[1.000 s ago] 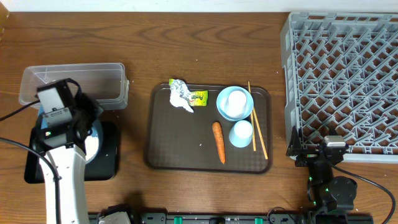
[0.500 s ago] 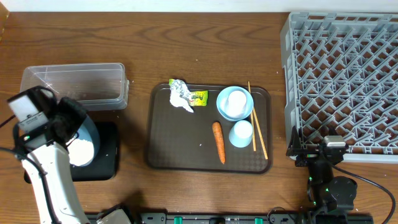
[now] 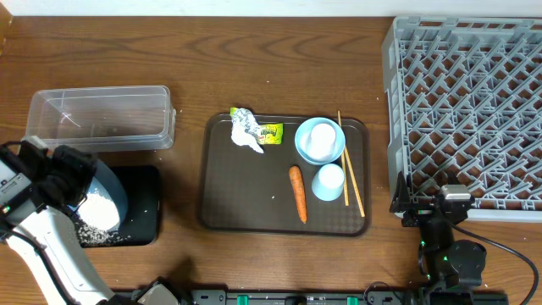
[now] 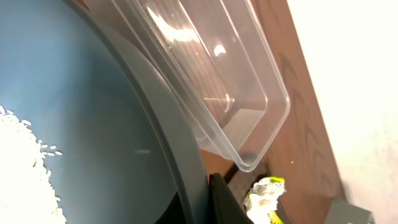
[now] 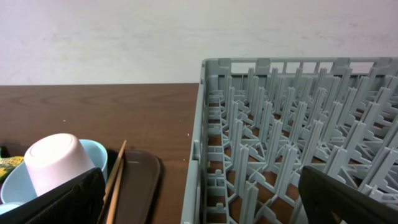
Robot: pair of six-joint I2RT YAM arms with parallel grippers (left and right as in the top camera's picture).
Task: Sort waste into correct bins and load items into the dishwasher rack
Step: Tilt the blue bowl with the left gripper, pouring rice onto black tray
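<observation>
The left claw (image 3: 71, 172) is pressed together on the rim of the large dark-blue round bowl (image 3: 108, 193). It tips the bowl over the shallow black rectangular tray (image 3: 146, 212), near the table's front-left corner. The heap of white rice (image 3: 99, 213) sits at the bowl's lowered lip, and loose grains lie scattered on the tray below. The step in hand looks like emptying the food waste into its bin. The clear rectangular plastic tub (image 3: 102, 119) stands just behind the tray.

The right claw (image 5: 199, 199) hangs spread wide and holds nothing, at the table's front edge beside the large grey lattice dishwasher rack (image 3: 474, 102).

Mid-table, the brown serving tray (image 3: 241, 199) carries the small orange carrot (image 3: 297, 193), the crumpled silver-white wrapper (image 3: 247, 129) and the yellow-green packet (image 3: 270, 133).

Next, I'd judge, the bowl needs more tilt or a shake to shed the last rice. After that comes a long carry across to the rack.
</observation>
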